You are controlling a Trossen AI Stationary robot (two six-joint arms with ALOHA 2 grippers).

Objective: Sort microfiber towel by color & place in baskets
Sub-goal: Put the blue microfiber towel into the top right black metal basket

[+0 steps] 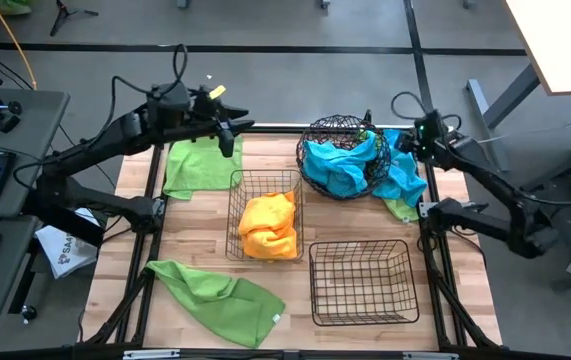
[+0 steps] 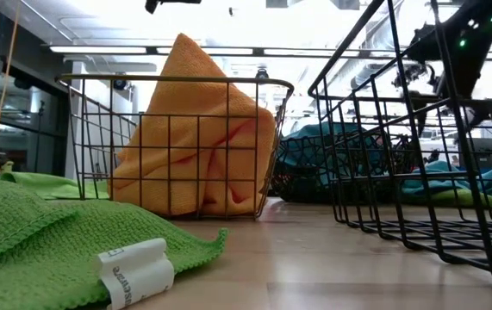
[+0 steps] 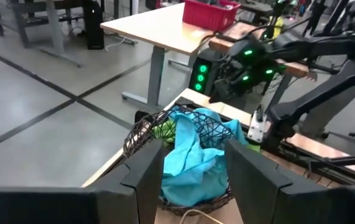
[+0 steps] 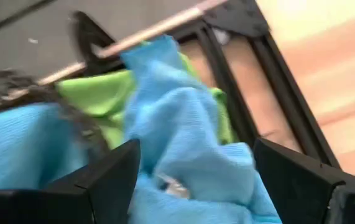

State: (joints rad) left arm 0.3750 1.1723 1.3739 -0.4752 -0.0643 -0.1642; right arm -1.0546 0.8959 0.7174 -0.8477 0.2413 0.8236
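Across the tabletop (image 1: 195,230), three green towels (image 1: 215,290) lie unsorted; orange towel (image 1: 268,226) fills the middle basket (image 1: 235,215), blue towels (image 1: 340,165) the round basket (image 1: 337,128). Left gripper (image 1: 227,135) hovers, jaws open, empty; right gripper (image 1: 413,140), jaws spread, apparently empty, over spilled blue towel (image 4: 183,124).

Even overhead light falls on my wooden surface (image 1: 205,240), bright with only faint, soft shadows beneath the wire baskets. At table height the ceiling strip lights (image 2: 228,50) blow out to white glare, so the mesh reads as a dark silhouette, while the green towel (image 2: 47,241) nearest the lens goes soft. Past my right claw (image 4: 196,177) the blue cloth (image 4: 183,118) smears with blur, nothing crisp. Past my left claw (image 3: 196,177) the view is sharper, with green indicator lamps (image 3: 199,71) glowing beyond it.
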